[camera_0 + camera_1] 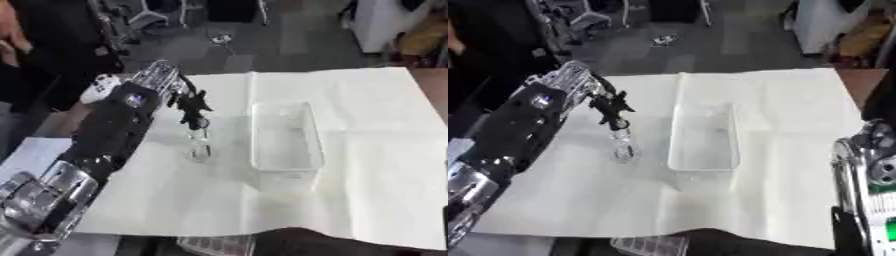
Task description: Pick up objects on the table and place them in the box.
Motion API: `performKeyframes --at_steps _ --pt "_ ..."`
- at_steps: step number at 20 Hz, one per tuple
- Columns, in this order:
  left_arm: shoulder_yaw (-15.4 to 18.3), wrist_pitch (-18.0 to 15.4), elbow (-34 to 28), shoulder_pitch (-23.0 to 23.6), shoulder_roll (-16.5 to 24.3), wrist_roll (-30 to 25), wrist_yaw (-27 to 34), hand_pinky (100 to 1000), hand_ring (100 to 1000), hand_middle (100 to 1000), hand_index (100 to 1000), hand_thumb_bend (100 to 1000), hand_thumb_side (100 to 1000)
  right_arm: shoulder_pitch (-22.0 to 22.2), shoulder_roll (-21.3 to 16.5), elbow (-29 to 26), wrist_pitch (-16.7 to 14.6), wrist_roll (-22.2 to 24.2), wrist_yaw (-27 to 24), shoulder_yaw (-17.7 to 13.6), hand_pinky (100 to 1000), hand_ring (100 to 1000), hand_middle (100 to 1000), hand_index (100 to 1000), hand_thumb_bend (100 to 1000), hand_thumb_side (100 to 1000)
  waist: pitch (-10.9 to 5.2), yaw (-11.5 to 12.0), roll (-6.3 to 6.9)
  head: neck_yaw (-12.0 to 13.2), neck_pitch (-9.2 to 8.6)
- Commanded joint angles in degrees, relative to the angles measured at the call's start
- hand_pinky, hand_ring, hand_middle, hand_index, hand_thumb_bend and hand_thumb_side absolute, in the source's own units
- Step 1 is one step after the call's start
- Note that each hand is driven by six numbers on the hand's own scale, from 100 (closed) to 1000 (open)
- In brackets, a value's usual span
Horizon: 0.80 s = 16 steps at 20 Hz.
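Note:
A clear plastic bottle (199,145) stands upright on the white cloth (350,190), left of the box. My left hand (191,106) reaches in from the lower left, and its dark fingers are spread open at the bottle's top. The clear rectangular box (284,135) lies on the cloth just right of the bottle, with nothing visible inside. My right arm (868,170) shows, at the right edge in the right eye view; its hand is hidden.
The white cloth covers the table, with bare room to the right of the box and in front of it. A white object (103,86) lies off the cloth's far left corner. Beyond the far edge are dark floor and chair legs.

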Motion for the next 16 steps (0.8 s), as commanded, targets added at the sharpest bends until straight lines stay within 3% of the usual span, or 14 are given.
performKeyframes --at_steps 1,6,7,8,9,10,11,12,13,16 --pt "0.9 0.6 0.2 -1.0 0.5 1.5 -1.4 499 716 762 857 237 1000 -1.1 0.2 -0.7 -0.1 0.4 -0.1 0.3 529 543 581 742 100 1000 -0.55 0.0 -0.23 -0.2 -0.88" --pt "1.1 0.5 1.2 -1.0 0.2 2.3 -2.4 501 712 741 826 215 1000 -1.1 0.3 -0.7 -0.1 0.4 -0.1 0.3 529 543 581 742 100 1000 -0.56 -0.1 -0.25 -0.1 -0.90" --pt "1.1 0.6 1.2 -0.9 0.1 2.4 -2.6 477 650 650 744 100 899 -1.1 0.3 -0.7 -0.1 0.4 -0.1 0.3 529 544 581 742 100 1000 -0.57 -0.1 -0.25 0.0 -0.83" --pt "1.1 0.8 1.2 -0.9 0.1 2.8 -2.6 482 665 673 765 131 947 -1.1 0.3 -0.7 -0.1 0.4 -0.1 0.3 529 543 581 742 100 1000 -0.57 -0.1 -0.25 0.1 -0.76" --pt "1.1 1.0 1.1 -0.8 0.1 3.2 -2.6 460 614 590 680 100 773 -1.1 0.3 -0.7 -0.1 0.4 -0.1 0.3 529 543 581 742 100 1000 -0.57 -0.1 -0.25 0.1 -0.69" --pt "1.2 1.3 0.9 -0.6 0.0 4.2 -2.5 460 614 590 680 100 773 -1.1 0.3 -0.7 -0.1 0.4 -0.1 0.3 529 543 581 742 100 1000 -0.58 -0.1 -0.26 0.2 -0.60" --pt "1.2 1.7 0.6 -0.5 -0.1 5.6 -2.4 428 562 508 575 100 630 -1.1 0.3 -0.7 -0.1 0.4 -0.1 0.3 529 543 581 742 100 1000 -0.58 0.0 -0.27 0.3 -0.53" --pt "1.3 2.4 0.2 -0.3 -0.1 8.0 -1.9 431 566 515 585 100 637 -1.1 0.3 -0.7 -0.1 0.4 -0.1 0.2 529 543 581 742 100 1000 -0.57 0.0 -0.29 0.3 -0.47" --pt "1.3 3.0 0.1 -0.1 -0.2 10.4 -1.5 385 508 442 470 100 582 -1.1 0.2 -0.7 -0.1 0.4 -0.2 0.2 529 543 580 742 100 1000 -0.57 0.0 -0.30 0.4 -0.43" --pt "1.1 4.0 0.1 0.9 -0.5 18.5 0.0 328 467 396 371 100 571 -1.1 0.2 -0.7 -0.1 0.4 -0.2 0.2 529 543 580 742 100 1000 -0.54 0.0 -0.34 0.5 -0.38"
